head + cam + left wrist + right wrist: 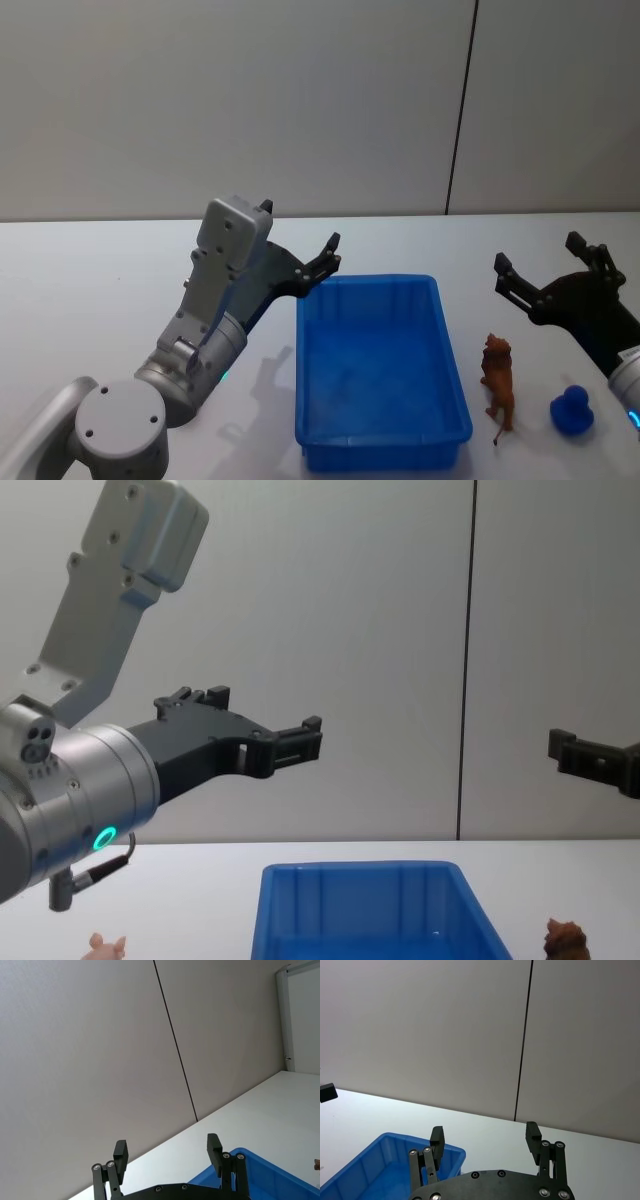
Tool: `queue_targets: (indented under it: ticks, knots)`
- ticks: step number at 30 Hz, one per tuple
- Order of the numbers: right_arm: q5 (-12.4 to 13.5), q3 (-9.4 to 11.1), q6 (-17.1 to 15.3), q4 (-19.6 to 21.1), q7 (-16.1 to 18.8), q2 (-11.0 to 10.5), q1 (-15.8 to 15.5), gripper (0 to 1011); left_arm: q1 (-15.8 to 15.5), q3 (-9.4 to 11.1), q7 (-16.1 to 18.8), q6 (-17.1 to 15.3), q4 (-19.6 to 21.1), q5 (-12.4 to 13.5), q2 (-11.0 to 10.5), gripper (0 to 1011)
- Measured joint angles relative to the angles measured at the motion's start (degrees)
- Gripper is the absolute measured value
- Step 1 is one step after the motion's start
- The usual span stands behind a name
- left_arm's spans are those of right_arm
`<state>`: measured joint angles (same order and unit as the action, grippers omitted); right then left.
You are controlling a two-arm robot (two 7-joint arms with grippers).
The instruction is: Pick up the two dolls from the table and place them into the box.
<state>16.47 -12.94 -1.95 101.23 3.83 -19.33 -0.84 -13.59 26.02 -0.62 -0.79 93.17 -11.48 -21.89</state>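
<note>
One white table (pixel 90 300) carries one blue box (pixel 380 455), set in the middle before the robot. Two grippers hang above the table, both with fingers spread apart and empty: the left gripper (pixel 167 1145) by the box's far left corner, the right gripper (pixel 485 1132) off to its right. Two dolls sit on the table outside the box, the pink doll (pixel 105 945) to its left, the brown doll (pixel 497 385) just beside its right wall, one small blue toy (pixel 572 410) further right
</note>
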Motion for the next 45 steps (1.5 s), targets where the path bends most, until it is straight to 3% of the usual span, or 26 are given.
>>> queue_targets:
  ticks: [26,34,45]
  knots:
    - [0.8,0.5,-0.1,-0.1,0.3,-0.4,-0.1,1001,0.0,0.0,0.0,0.0,0.0,0.0,0.0,1001]
    - [3.1,2.0,-1.4,-0.8,1.6,-2.1,-0.3,1001,0.0,0.0,0.0,0.0,0.0,0.0,0.0,1001]
    - [5.7,4.4,-6.4,-2.7,5.3,-5.6,-0.6,1001,0.0,0.0,0.0,0.0,0.0,0.0,0.0,1001]
